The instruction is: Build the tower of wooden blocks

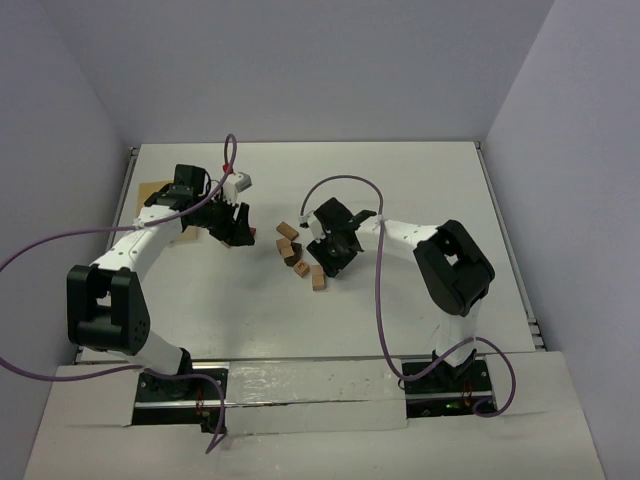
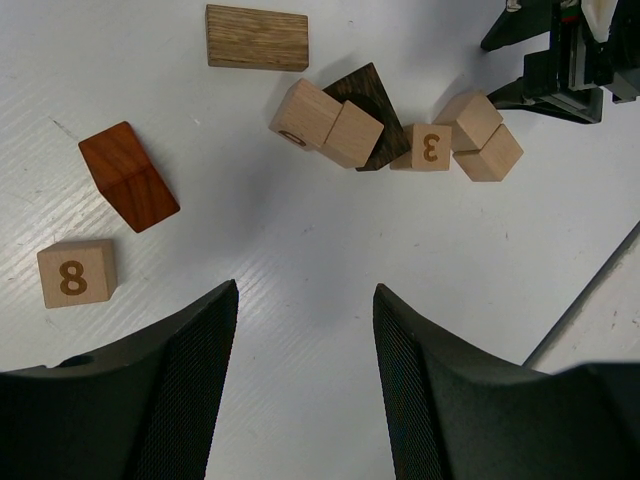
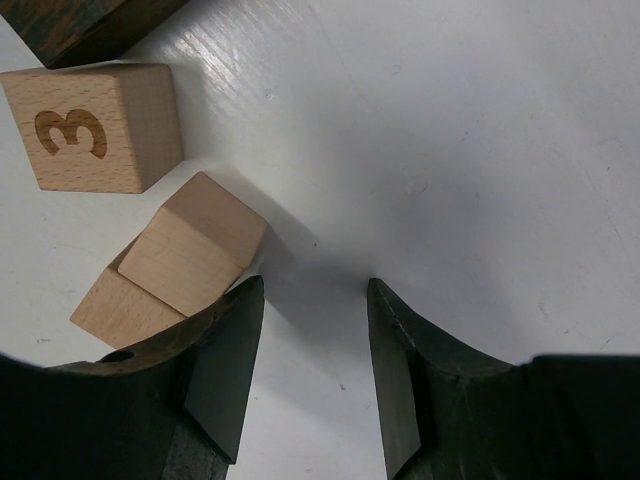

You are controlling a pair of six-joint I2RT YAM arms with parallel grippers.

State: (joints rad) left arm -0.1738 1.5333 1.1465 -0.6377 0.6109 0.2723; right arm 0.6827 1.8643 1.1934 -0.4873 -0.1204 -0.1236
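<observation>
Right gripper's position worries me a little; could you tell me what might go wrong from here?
1. The right gripper is open over bare table, one finger beside two pale blocks; closing may grab nothing or shove them.
2. Those blocks crowd the block marked 3, so a pick may drag neighbours.

The top view looks down from high behind the arm bases on the whole table (image 1: 400,190), with the block cluster (image 1: 297,252) small in it. The left wrist camera looks down on the block marked 3 (image 2: 431,147) from moderately near. The right wrist camera, far closer, shares that block (image 3: 92,127) and the two pale cubes (image 3: 180,265) just beside it.
</observation>
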